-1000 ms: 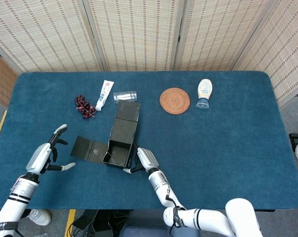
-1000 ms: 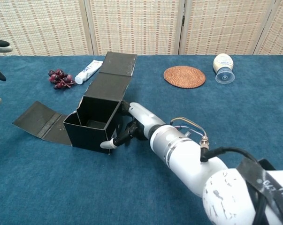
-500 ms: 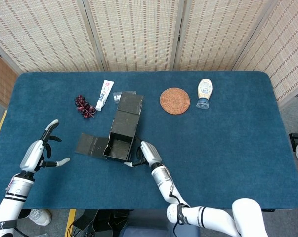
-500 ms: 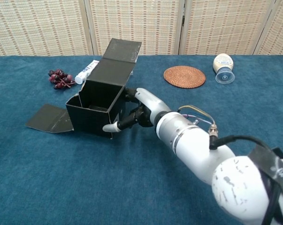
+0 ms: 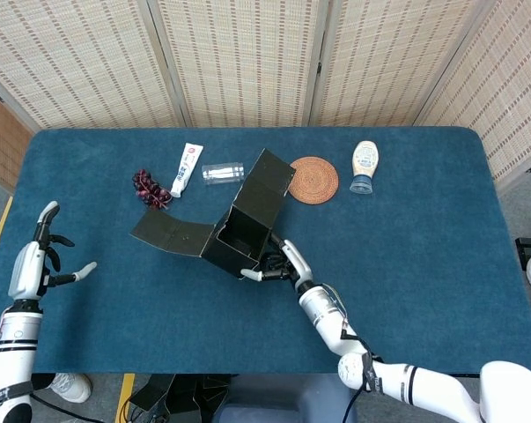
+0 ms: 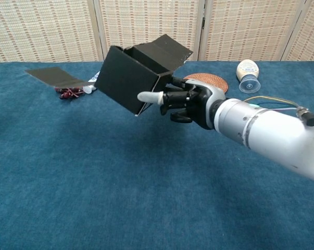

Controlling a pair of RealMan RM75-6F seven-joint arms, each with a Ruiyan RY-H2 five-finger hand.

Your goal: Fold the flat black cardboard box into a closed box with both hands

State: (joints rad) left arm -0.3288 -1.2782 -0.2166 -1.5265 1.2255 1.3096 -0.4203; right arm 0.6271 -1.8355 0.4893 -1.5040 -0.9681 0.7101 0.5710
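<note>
A: Left hand (image 5: 38, 264)? 
B: Far left edge of the table (image 5: 424, 264), fingers spread, holding nothing. Not seen in chest view.

A: The black box (image 6: 130, 75)? 
B: Mid-table, lifted and tilted, flaps open; one flap (image 5: 173, 233) runs out left. Grapes (image 5: 149, 188), tube (image 5: 187, 168) lie beyond.

A: Right hand (image 6: 185, 100)? 
B: Just right of the box, fingers clamped on its near corner. Coaster (image 5: 312, 179) and bottle (image 5: 365, 165) far right.
</note>
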